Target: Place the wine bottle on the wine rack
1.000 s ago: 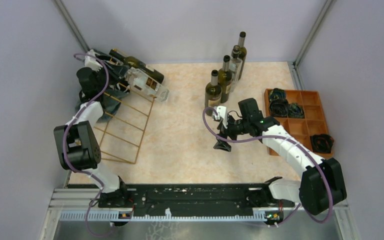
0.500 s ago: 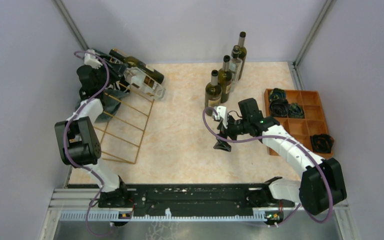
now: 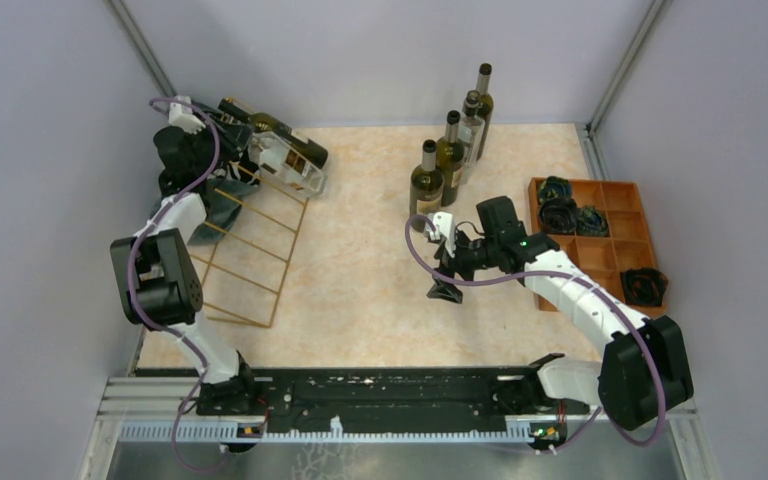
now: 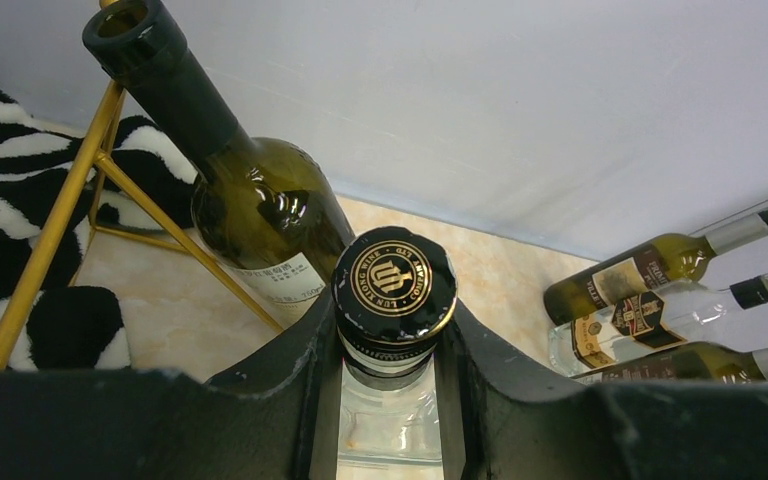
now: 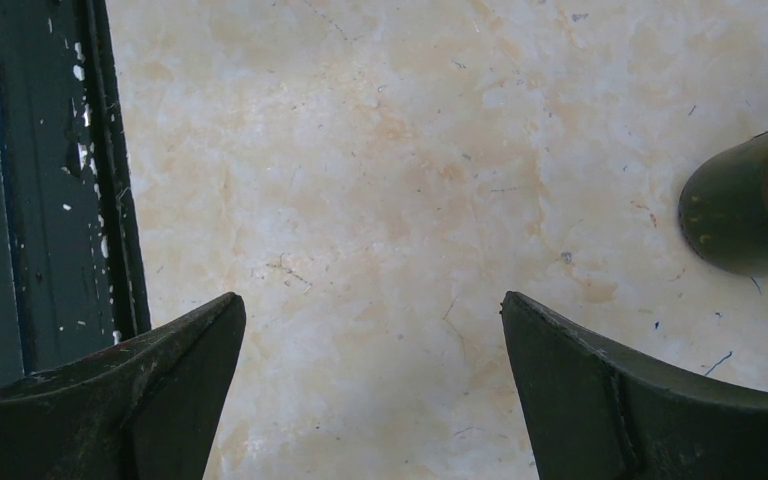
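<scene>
A clear wine bottle (image 3: 290,166) with a white label lies slanted at the far top of the gold wire wine rack (image 3: 252,262). Its black, gold-stamped cap (image 4: 395,285) shows in the left wrist view. My left gripper (image 3: 222,150) (image 4: 392,328) is shut on this bottle's neck, with one finger on each side just below the cap. A dark green bottle (image 3: 278,134) (image 4: 252,205) lies on the rack beside it. My right gripper (image 3: 447,291) (image 5: 373,312) is open and empty, low over the bare table near the middle.
Several bottles stand at the back, the nearest (image 3: 426,183) close to my right arm; its base (image 5: 750,212) shows in the right wrist view. An orange-brown wooden tray (image 3: 615,250) with dark items is on the right. A zebra-striped cloth (image 4: 20,205) lies under the rack.
My left gripper has drawn back toward the far left corner, pulling the clear bottle a little up the rack. The right arm has not moved.
</scene>
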Robot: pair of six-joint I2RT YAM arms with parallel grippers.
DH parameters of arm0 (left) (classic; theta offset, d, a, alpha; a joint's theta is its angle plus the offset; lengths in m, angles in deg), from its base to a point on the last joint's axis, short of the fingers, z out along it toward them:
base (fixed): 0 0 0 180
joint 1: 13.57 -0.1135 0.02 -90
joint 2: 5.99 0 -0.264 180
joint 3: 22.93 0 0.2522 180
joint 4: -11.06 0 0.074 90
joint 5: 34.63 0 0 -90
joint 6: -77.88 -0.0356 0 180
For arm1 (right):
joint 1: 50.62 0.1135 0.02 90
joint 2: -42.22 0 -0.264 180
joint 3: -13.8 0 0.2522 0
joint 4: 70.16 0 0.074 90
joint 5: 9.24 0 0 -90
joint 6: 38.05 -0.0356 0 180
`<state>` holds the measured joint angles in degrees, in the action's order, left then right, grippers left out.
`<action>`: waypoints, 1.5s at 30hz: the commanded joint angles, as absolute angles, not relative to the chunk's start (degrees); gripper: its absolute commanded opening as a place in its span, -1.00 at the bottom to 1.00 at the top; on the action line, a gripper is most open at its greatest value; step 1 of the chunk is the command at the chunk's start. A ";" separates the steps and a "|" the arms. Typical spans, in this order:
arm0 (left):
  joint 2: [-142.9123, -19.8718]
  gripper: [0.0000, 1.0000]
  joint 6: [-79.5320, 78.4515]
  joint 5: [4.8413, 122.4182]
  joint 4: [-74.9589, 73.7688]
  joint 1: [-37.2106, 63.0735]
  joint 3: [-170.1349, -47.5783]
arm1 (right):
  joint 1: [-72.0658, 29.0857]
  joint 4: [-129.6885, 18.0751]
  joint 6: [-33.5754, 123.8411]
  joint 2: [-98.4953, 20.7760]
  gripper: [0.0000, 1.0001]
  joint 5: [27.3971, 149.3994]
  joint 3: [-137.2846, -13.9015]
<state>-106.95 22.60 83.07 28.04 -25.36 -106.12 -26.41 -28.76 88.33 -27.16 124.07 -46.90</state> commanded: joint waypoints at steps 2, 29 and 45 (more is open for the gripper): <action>-106.26 -1.00 23.34 83.26 34.55 -25.87 -110.15 | -26.82 -29.24 89.30 -26.07 0.97 124.87 -48.83; -109.24 -0.81 19.76 82.58 30.55 -25.92 -111.64 | -26.83 -29.16 89.48 -26.23 0.97 124.86 -48.83; -108.70 -0.04 18.81 79.19 25.27 -25.92 -113.58 | -26.80 -29.11 89.48 -26.42 0.97 124.84 -48.83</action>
